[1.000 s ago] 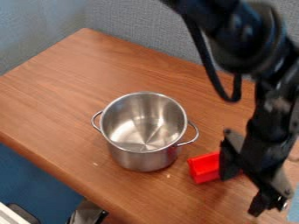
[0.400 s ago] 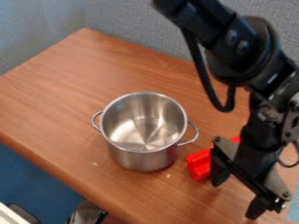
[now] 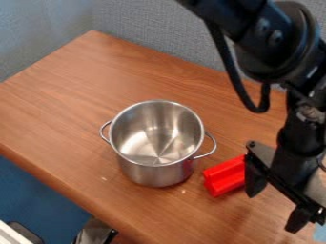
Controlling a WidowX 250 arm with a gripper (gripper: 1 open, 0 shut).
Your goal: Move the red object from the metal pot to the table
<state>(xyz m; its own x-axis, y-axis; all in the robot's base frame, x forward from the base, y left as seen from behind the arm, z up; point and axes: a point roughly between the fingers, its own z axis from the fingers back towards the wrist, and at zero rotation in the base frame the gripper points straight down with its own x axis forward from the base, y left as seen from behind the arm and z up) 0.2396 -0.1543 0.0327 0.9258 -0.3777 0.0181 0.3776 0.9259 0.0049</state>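
The red block lies on the bench just right of the empty pot; the fingers stand wide beside it, holding nothing.

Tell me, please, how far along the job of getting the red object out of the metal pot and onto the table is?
Essentially done: the metal pot is empty, and the red object lies on the table beside it. The gripper is open right next to the object, holding nothing. Only pulling the arm away seems left.

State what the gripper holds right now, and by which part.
Nothing. The gripper is open beside the red block, which lies on the table next to the empty metal pot.
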